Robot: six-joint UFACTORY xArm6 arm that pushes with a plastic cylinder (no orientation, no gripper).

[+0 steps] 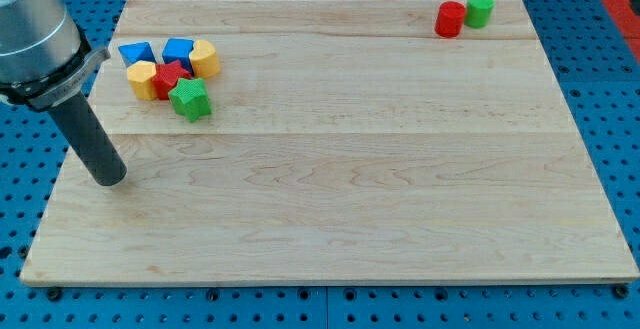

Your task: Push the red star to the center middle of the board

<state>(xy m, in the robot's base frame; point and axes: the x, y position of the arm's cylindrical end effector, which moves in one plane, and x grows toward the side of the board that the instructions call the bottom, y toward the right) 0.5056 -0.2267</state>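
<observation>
The red star [170, 77] lies in a tight cluster near the board's upper left, touching a green star [189, 99] below it, a yellow block [141, 79] to its left, a yellow block [204, 58] to its upper right, a blue block [135, 53] and a blue block [178, 49] above. My tip [108, 180] rests on the wooden board [340, 169] near its left edge, well below and to the left of the cluster, touching no block.
A red cylinder [450, 19] and a green cylinder [480, 10] stand side by side at the board's upper right. The arm's grey body [35, 29] fills the view's upper left corner. Blue perforated table surrounds the board.
</observation>
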